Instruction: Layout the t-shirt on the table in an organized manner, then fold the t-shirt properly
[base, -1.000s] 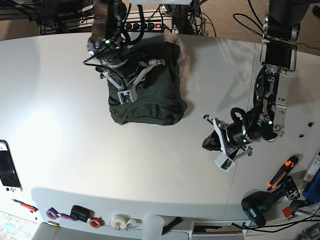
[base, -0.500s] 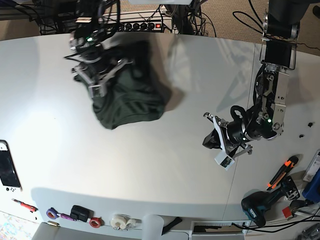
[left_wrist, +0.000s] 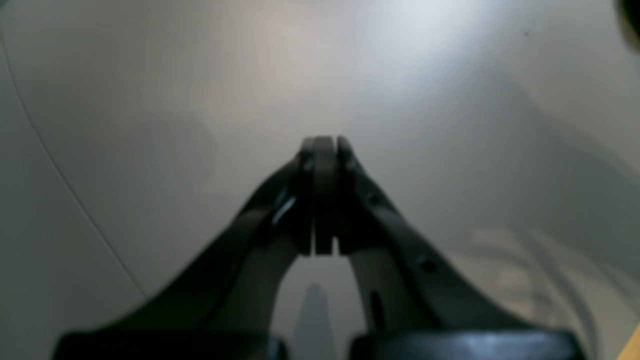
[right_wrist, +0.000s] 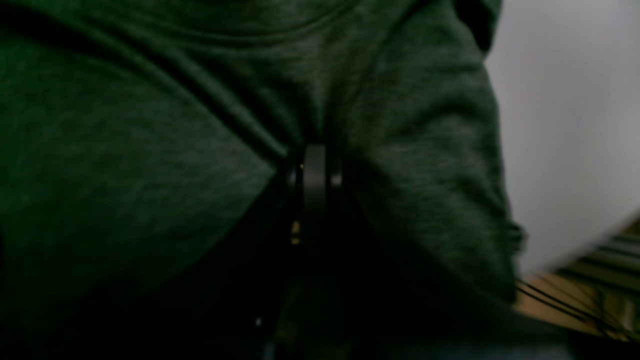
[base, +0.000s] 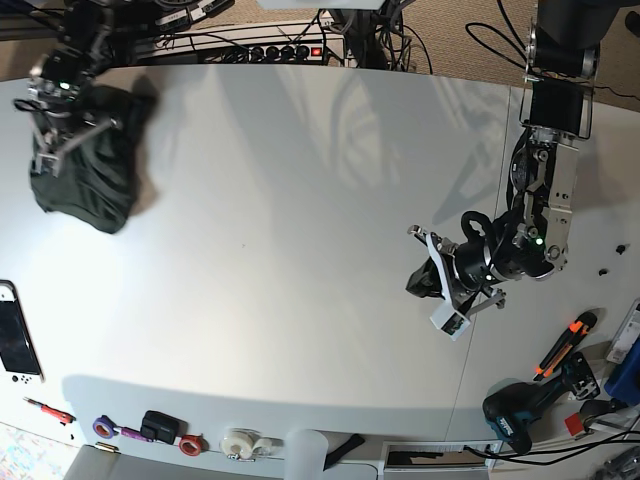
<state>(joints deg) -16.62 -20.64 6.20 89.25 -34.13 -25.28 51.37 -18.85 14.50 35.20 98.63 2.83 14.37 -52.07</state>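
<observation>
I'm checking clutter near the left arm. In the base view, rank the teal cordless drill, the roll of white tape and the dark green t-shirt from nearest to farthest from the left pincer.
1. The teal cordless drill, at the table's near right edge, closest to the left pincer.
2. The roll of white tape, at the near edge, left of centre.
3. The dark green t-shirt, bunched at the far left.

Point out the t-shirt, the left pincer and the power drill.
t-shirt (base: 85, 175): base view, middle of the bunched green cloth.
left pincer (left_wrist: 322, 150): left wrist view, tips pressed together.
power drill (base: 520, 412): base view, teal and black body.
</observation>
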